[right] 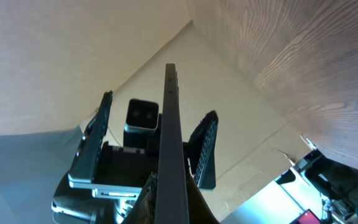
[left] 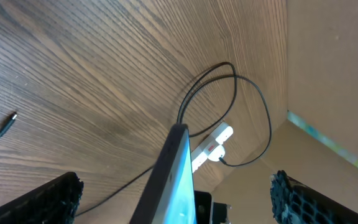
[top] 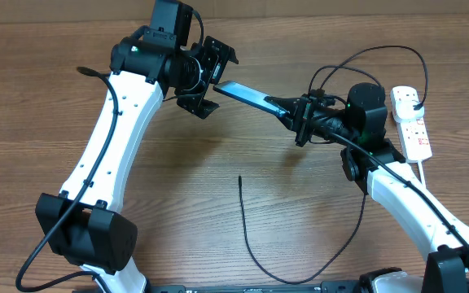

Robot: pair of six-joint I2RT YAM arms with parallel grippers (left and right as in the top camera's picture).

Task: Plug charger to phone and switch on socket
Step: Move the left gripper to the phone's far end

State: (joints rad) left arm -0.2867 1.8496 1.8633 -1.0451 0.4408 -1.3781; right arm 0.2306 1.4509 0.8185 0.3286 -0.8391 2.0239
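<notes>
Holding the phone off the table, tilted, with the right gripper pressed together on its 3 o'clock end. Presenting the free end toward 10 o'clock, into the gap of the left gripper, spread wide on both sides of the phone and apparently not touching it. Leaving the charger on the table, with its slim tip pointing to 12 o'clock just below the table's middle and its cable trailing down to 6 o'clock before curving back up toward 3 o'clock under the right arm. Noting more black cable looping at 1 o'clock and reaching the socket, lying flat at 3 o'clock near the table's edge, with a white plug seemingly seated in it. Judging the step in hand as a handover or regrip of the phone, well ahead of mating the connector or touching the switch. Probably needing next either closing the left fingers on the phone's free end or laying the phone down, freeing 1 gripper for collecting the tip and lining it up with the port while steadying the phone with the other. Being unable to tell which end of the phone carries the port.
</notes>
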